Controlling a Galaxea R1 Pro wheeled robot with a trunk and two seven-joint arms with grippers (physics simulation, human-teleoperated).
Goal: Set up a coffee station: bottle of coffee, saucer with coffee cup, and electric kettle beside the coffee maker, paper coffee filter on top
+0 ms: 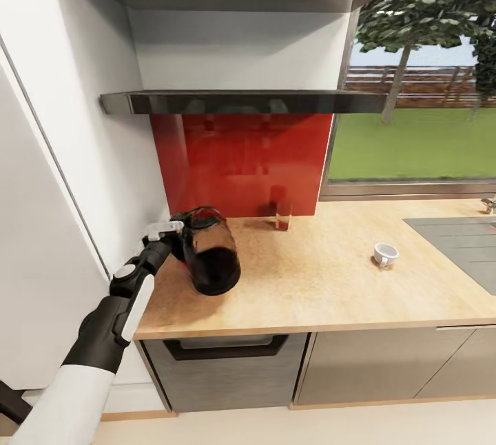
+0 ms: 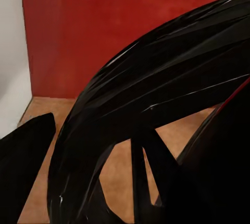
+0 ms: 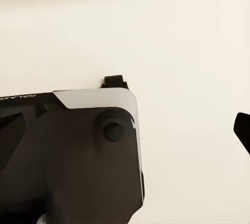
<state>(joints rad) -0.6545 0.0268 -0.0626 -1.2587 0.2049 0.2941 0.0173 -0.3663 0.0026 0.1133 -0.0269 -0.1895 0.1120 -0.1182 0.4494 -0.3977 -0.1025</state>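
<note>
The electric kettle (image 1: 210, 252), dark glass with a black lid, hangs tilted just over the left end of the kitchen countertop (image 1: 324, 293). My left gripper (image 1: 173, 237) is shut on its loop handle. In the left wrist view the black kettle handle (image 2: 156, 104) looms close, with one finger (image 2: 26, 156) beside it. A small brown bottle of coffee (image 1: 282, 215) stands on the counter against the red backsplash. The white coffee cup (image 1: 386, 253) sits further right. The glossy black kitchen shelf (image 1: 241, 102) runs above. The coffee maker, saucer and paper coffee filter are out of view. Both dark fingertips (image 3: 242, 128) of my right gripper show.
A tall white cabinet side (image 1: 62, 176) closes off the counter's left end. A grey sink or hob panel (image 1: 461, 242) lies at the far right, under a window (image 1: 413, 128). A dark appliance front (image 1: 227, 369) sits below the counter.
</note>
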